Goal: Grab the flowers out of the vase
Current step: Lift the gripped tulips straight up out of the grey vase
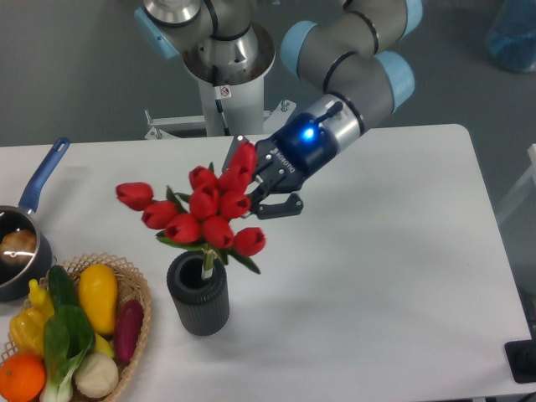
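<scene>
A white counter [402,276] with rounded corners fills the view, evenly lit; behind it lies grey floor [67,75], with something blue [512,33] at top right.

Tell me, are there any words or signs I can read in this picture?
Sticker on the robot's base column: a small red and white sign, too small to read.
Lettering on the pincer body beside the blue light: "ROBOTIQ".
Nothing else carries writing.
</scene>
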